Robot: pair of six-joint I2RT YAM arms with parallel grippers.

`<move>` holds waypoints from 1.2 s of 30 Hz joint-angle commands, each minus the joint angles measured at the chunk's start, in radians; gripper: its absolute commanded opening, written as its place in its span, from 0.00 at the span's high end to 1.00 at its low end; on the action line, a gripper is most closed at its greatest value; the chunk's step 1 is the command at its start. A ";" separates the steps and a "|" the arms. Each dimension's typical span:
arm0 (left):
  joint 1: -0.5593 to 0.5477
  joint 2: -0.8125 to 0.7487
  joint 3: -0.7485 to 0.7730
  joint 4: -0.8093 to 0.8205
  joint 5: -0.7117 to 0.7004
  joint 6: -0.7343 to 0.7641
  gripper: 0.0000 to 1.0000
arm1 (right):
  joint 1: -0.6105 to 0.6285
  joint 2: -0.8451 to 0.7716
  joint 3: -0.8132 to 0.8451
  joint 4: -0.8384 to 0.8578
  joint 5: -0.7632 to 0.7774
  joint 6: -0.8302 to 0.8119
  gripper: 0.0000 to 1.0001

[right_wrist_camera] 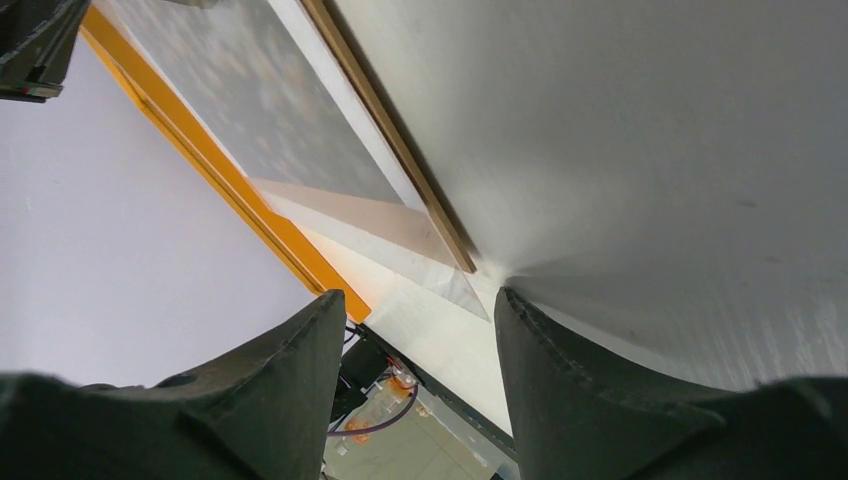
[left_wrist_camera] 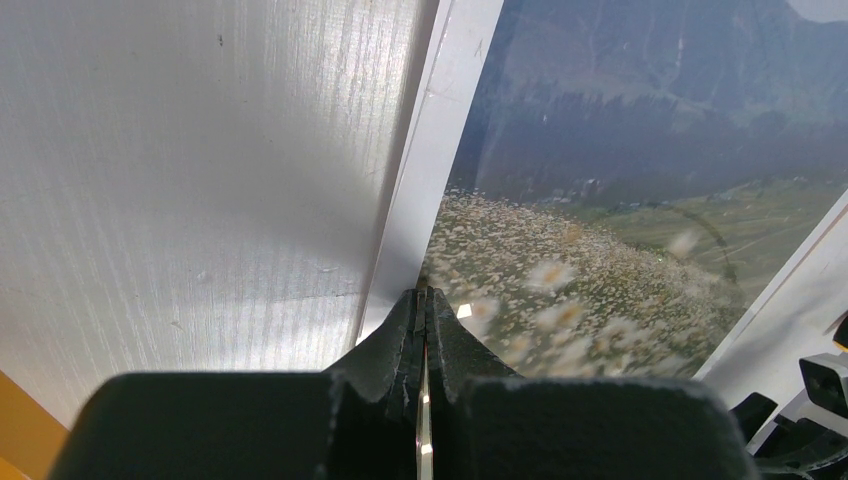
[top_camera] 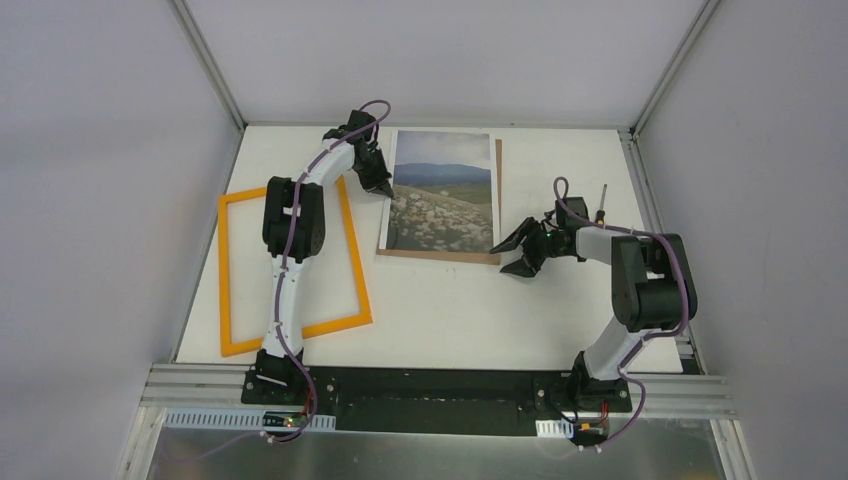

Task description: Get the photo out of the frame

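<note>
Photo (top_camera: 443,190) is pinched at its left long edge by left claw (top_camera: 383,188). Right claw (top_camera: 500,259) is held open beside near corner.

A lab test cell: white table (top_camera: 450,300) boxed in by plain grey panels (top_camera: 100,200) and aluminium rails (top_camera: 200,385).

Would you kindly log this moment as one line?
frame: empty | photo: out, on backing board | left fingers: shut on photo edge | right fingers: open by photo corner
</note>
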 commanded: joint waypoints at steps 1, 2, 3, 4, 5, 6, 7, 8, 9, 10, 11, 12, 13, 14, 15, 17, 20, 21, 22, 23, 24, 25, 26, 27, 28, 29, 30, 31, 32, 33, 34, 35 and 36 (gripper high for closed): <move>-0.003 0.030 -0.044 -0.065 -0.017 0.003 1.00 | 0.006 0.021 0.003 0.089 -0.052 0.011 0.41; -0.005 0.030 -0.045 -0.065 -0.016 0.003 1.00 | 0.007 0.020 -0.001 0.104 -0.062 0.018 0.41; -0.004 0.030 -0.046 -0.066 -0.017 0.004 1.00 | 0.007 0.021 -0.003 0.111 -0.074 0.025 0.42; -0.003 0.030 -0.048 -0.065 -0.016 0.004 1.00 | 0.007 0.021 -0.004 0.140 -0.085 0.034 0.43; -0.004 0.028 -0.048 -0.066 -0.017 0.004 1.00 | 0.006 0.020 -0.007 0.155 -0.099 0.045 0.43; -0.004 0.029 -0.049 -0.065 -0.018 0.004 1.00 | 0.006 0.014 -0.013 0.179 -0.119 0.060 0.44; -0.005 0.029 -0.050 -0.065 -0.017 0.005 1.00 | 0.005 0.003 -0.018 0.194 -0.125 0.072 0.46; -0.004 0.029 -0.052 -0.065 -0.018 0.006 1.00 | 0.006 -0.009 -0.021 0.199 -0.125 0.078 0.48; -0.005 0.028 -0.052 -0.065 -0.018 0.007 1.00 | 0.005 -0.021 -0.020 0.200 -0.127 0.082 0.49; -0.004 0.029 -0.054 -0.065 -0.019 0.007 1.00 | 0.005 -0.034 -0.018 0.202 -0.127 0.086 0.50; -0.003 0.028 -0.055 -0.065 -0.020 0.009 1.00 | 0.005 -0.044 -0.016 0.202 -0.128 0.091 0.53; -0.004 0.027 -0.056 -0.065 -0.019 0.009 1.00 | 0.004 -0.051 -0.009 0.203 -0.130 0.094 0.55; -0.003 0.027 -0.057 -0.065 -0.019 0.010 1.00 | 0.003 -0.056 -0.002 0.205 -0.129 0.098 0.57; -0.003 0.027 -0.058 -0.066 -0.019 0.010 1.00 | 0.002 -0.057 0.007 0.204 -0.127 0.101 0.58; -0.004 0.027 -0.058 -0.065 -0.018 0.011 1.00 | 0.000 -0.058 0.016 0.205 -0.128 0.107 0.59; -0.003 0.026 -0.059 -0.067 -0.018 0.013 1.00 | -0.002 -0.055 0.028 0.214 -0.130 0.122 0.59; -0.004 0.024 -0.059 -0.065 -0.015 0.016 1.00 | -0.002 -0.036 0.040 0.241 -0.128 0.146 0.59; -0.003 0.024 -0.060 -0.066 -0.015 0.018 1.00 | -0.003 -0.022 0.042 0.253 -0.130 0.159 0.59; -0.004 0.024 -0.060 -0.065 -0.015 0.018 1.00 | -0.004 -0.006 0.045 0.270 -0.130 0.176 0.60; -0.003 0.023 -0.061 -0.066 -0.015 0.019 1.00 | -0.003 0.004 0.044 0.293 -0.130 0.195 0.60; -0.004 0.022 -0.060 -0.066 -0.016 0.021 1.00 | -0.006 0.011 0.043 0.318 -0.124 0.215 0.60; -0.003 0.022 -0.061 -0.066 -0.014 0.022 1.00 | -0.008 0.019 0.041 0.342 -0.117 0.239 0.60; -0.003 0.023 -0.063 -0.065 -0.014 0.024 1.00 | -0.012 0.029 0.041 0.374 -0.114 0.266 0.60; -0.003 0.023 -0.063 -0.067 -0.012 0.025 1.00 | -0.014 0.042 0.042 0.406 -0.112 0.294 0.60; -0.003 0.022 -0.067 -0.066 -0.012 0.027 1.00 | -0.016 0.058 0.046 0.432 -0.111 0.326 0.60; -0.003 0.020 -0.069 -0.065 -0.013 0.029 1.00 | -0.018 0.074 0.052 0.464 -0.113 0.362 0.60; -0.003 0.018 -0.071 -0.065 -0.012 0.030 1.00 | -0.018 0.090 0.055 0.503 -0.116 0.397 0.60; -0.003 0.016 -0.073 -0.066 -0.013 0.032 1.00 | -0.018 0.101 0.057 0.541 -0.110 0.427 0.60; -0.003 0.016 -0.074 -0.067 -0.012 0.034 1.00 | -0.020 0.108 0.057 0.558 -0.096 0.453 0.60; -0.003 0.015 -0.076 -0.066 -0.011 0.036 1.00 | -0.023 0.116 0.054 0.579 -0.086 0.477 0.60; -0.003 0.013 -0.078 -0.065 -0.012 0.038 1.00 | -0.024 0.124 0.051 0.607 -0.079 0.505 0.59; -0.003 0.012 -0.078 -0.066 -0.010 0.039 1.00 | -0.028 0.133 0.049 0.629 -0.071 0.532 0.59; -0.003 0.012 -0.080 -0.067 -0.009 0.040 1.00 | -0.031 0.144 0.046 0.653 -0.063 0.561 0.59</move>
